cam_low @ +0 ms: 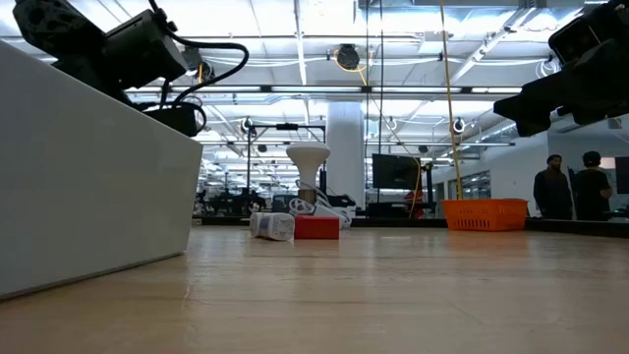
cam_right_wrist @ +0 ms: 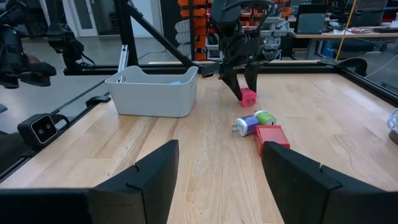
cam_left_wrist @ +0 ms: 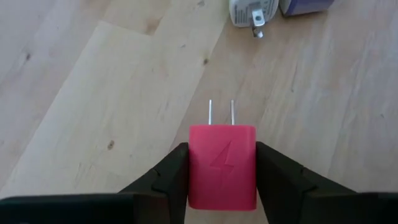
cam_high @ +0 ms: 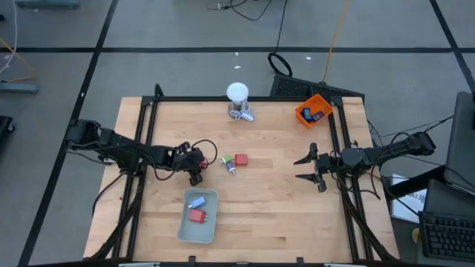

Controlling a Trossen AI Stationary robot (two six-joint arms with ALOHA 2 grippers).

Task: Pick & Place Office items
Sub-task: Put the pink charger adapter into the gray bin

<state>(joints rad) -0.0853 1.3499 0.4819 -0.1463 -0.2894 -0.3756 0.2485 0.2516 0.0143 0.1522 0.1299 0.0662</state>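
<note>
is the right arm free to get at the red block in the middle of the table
Probably yes: the right gripper is open and empty, with only bare wood between it and the red block. The left gripper beyond already holds a red charger.

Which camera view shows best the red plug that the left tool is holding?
The left wrist view: the red plug fills it, prongs and bolt mark clear, between the left tool fingers. The right wrist view shows it far off; the high view, a red speck; the low view, nothing.

Left pincer [cam_left_wrist: 222, 180] clamps a red plug block [cam_left_wrist: 222, 167] above the wooden table [cam_left_wrist: 93, 112].
</note>
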